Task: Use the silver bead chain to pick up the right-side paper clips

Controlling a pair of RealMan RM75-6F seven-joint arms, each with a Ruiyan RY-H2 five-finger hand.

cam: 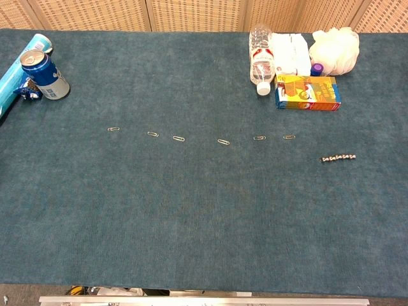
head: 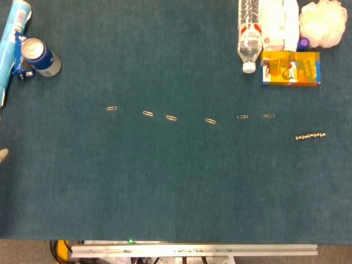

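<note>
A short silver bead chain (head: pixel 310 136) (cam: pixel 338 157) lies flat on the blue-green table cloth at the right. Left of it, several paper clips lie in a row across the middle. The right-side ones are at clip (head: pixel 269 115) (cam: pixel 289 137), clip (head: pixel 242 116) (cam: pixel 259 138) and clip (head: pixel 210 121) (cam: pixel 222 141). The left-side clips run from clip (head: pixel 171 117) to clip (head: pixel 111 108). A small pale tip (head: pixel 3 155) at the left edge of the head view looks like a fingertip of my left hand. My right hand does not show.
At the back right stand a water bottle (head: pixel 249 41), a white pack (head: pixel 279 22), an orange box (head: pixel 290 68) and a white mesh puff (head: pixel 323 23). At the back left are a blue can (head: pixel 37 56) and a blue tube (head: pixel 12 38). The table's front edge (head: pixel 192 240) is near.
</note>
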